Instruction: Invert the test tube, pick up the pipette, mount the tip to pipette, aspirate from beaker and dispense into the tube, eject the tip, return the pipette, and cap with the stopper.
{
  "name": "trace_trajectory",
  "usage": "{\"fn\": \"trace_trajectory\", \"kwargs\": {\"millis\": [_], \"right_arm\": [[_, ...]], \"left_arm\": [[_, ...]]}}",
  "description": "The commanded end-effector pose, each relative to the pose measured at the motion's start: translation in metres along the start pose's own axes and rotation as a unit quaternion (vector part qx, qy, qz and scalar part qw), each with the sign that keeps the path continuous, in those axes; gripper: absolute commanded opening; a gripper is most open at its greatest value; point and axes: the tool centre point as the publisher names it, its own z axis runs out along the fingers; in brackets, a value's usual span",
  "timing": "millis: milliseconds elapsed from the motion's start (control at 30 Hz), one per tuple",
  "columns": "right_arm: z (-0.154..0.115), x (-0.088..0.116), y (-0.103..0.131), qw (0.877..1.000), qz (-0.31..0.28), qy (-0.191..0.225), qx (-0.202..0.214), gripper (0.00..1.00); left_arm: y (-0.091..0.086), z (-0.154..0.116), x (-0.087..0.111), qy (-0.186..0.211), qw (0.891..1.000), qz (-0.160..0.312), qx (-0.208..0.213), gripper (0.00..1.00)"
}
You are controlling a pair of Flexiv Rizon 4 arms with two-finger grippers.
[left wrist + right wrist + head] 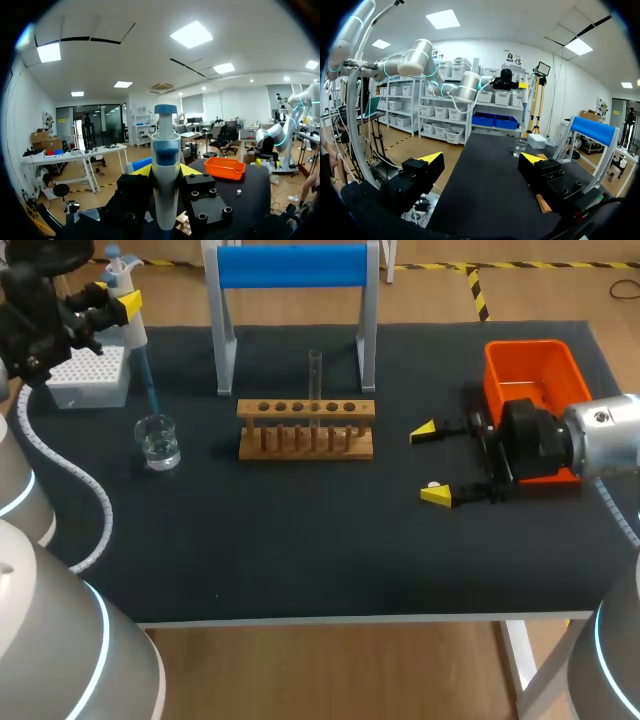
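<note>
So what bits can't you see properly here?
Head view: whether the pipette tip reaches the water in the beaker; too thin and small.
Left wrist view: the pipette's lower end, hidden under the left gripper.
Head view: part of the orange bin, covered by the right arm.

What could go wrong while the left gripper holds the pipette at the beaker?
A sideways move of the pipette may knock the beaker over. The test tube has a narrow mouth, so liquid may miss it. The stopper lies well below the open right gripper, which may push it away if it comes down.
</note>
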Motion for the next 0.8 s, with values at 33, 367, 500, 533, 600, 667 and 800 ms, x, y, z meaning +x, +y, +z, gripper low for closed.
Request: {"fn": "trace_trajectory", "kwargs": {"millis": [33, 367, 500, 533, 600, 667, 800], "right_arm": [[-0.0010, 0.0010, 0.0008, 1.000, 0.000, -0.001, 0.001, 1.00], [-0.0010, 0.0010, 0.0008, 1.000, 0.000, -0.001, 0.001, 1.00], [-0.0010, 0.0010, 0.0008, 1.000, 0.000, -0.001, 0.001, 1.00], [-0.0010, 0.0010, 0.0008, 1.000, 0.000, -0.001, 0.001, 1.00], [-0.0010, 0.0010, 0.0008, 1.000, 0.000, -0.001, 0.001, 1.00], [-0.0010, 0.0010, 0.0008, 1.000, 0.000, -0.001, 0.001, 1.00], [-0.0010, 0.0010, 0.0008, 1.000, 0.000, -0.001, 0.001, 1.00]], "left_arm": [[0.0035, 0.0048, -0.0036, -0.001, 1.000, 0.002, 0.010, 0.00], [0.0063, 0.0030, -0.0047, -0.002, 1.000, 0.008, 0.007, 0.00], [0.0072, 0.0025, -0.0048, -0.002, 1.000, 0.010, 0.006, 0.00], [0.0072, 0.0024, -0.0049, -0.002, 1.000, 0.011, 0.004, 0.00], [0.0080, 0.0018, -0.0055, -0.001, 1.000, 0.012, 0.004, 0.00], [0.0082, 0.0016, -0.0057, -0.001, 1.000, 0.013, 0.003, 0.00], [0.0086, 0.0012, -0.0058, -0.002, 1.000, 0.013, 0.004, 0.00]]}}
